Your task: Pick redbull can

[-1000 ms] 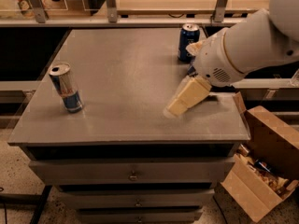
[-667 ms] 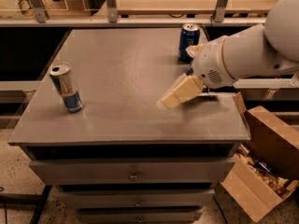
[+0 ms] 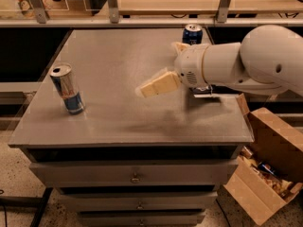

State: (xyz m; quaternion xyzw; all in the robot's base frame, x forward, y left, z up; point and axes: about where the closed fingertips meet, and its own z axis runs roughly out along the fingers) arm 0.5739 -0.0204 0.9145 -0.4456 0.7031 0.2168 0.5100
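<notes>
A: Gripper first. Where does it sit?

B: Gripper (image 3: 158, 67) over the middle of the table (image 3: 118, 122), right of centre, above the top and not touching it. It points toward 9 o'clock.

A: Jaws?

B: Spread apart. One cream finger (image 3: 158, 83) reaches out long toward 8 o'clock; the other shows only as a short tip at 12 o'clock of the wrist. Nothing is between them.

A: And behind it?

B: A white arm (image 3: 255, 60) enters from 3 o'clock, thick and rounded, and covers the table's right side.

A: Redbull can?

B: The redbull can (image 3: 67, 88) is at 9 o'clock of the gripper, well apart from it, near the table's left edge. It stands upright, with a silver top, silver and blue sides and a small red mark. Nothing touches it.

A: Other items?

B: A Pepsi can (image 3: 192, 33), dark blue, stands at 1 o'clock of the gripper by the far edge. Drawers (image 3: 135, 176) are under the top. An open cardboard box (image 3: 270, 174) sits on the floor at 4 o'clock; I cannot make out its contents.
</notes>
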